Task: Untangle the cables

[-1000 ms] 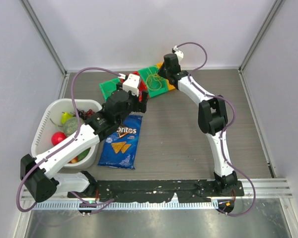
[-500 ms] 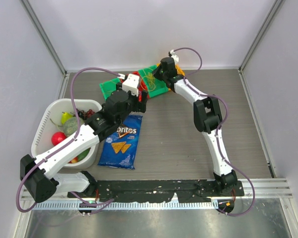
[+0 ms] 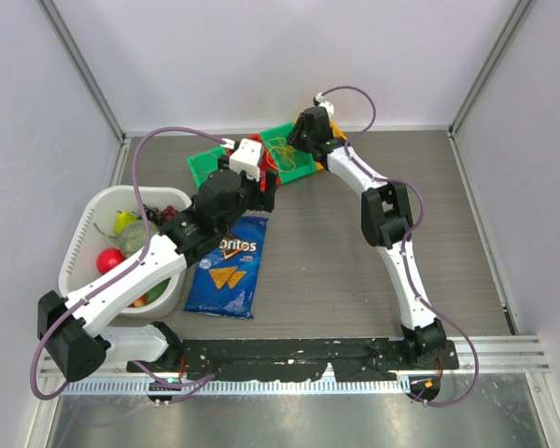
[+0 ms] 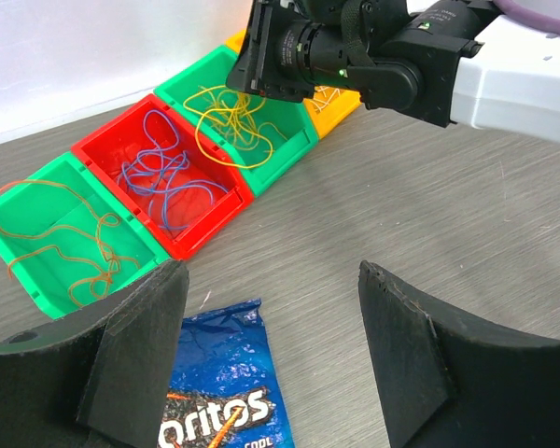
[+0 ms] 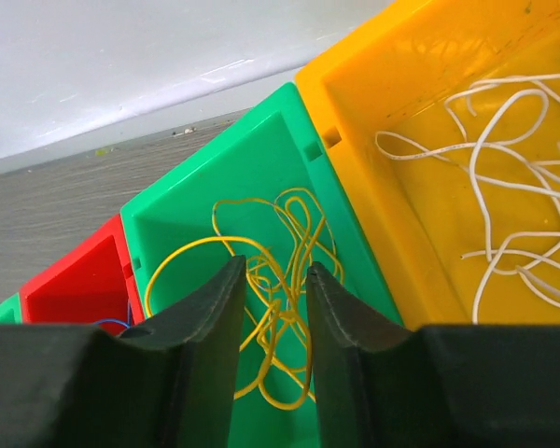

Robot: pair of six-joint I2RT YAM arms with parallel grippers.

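The cables lie sorted in a row of small bins at the back. In the left wrist view, orange cables (image 4: 51, 233) lie in a green bin (image 4: 19, 280), blue cables (image 4: 163, 173) in a red bin (image 4: 210, 219), and yellow cables (image 4: 231, 121) in a second green bin (image 4: 289, 149). White cables (image 5: 490, 187) lie in a yellow bin (image 5: 420, 93). My right gripper (image 5: 275, 266) hangs just over the yellow cables (image 5: 289, 201) with its jaws a narrow gap apart, holding nothing. My left gripper (image 4: 273, 280) is wide open and empty, above the table in front of the bins.
A blue Doritos bag (image 3: 229, 266) lies flat below my left gripper and also shows in the left wrist view (image 4: 219, 373). A white basket (image 3: 75, 245) with fruit and vegetables stands at the left. Grey walls close off the back and sides.
My right gripper has moved left and down, from beside the yellow bin to over the green bin with the yellow cables. The left arm has not moved.
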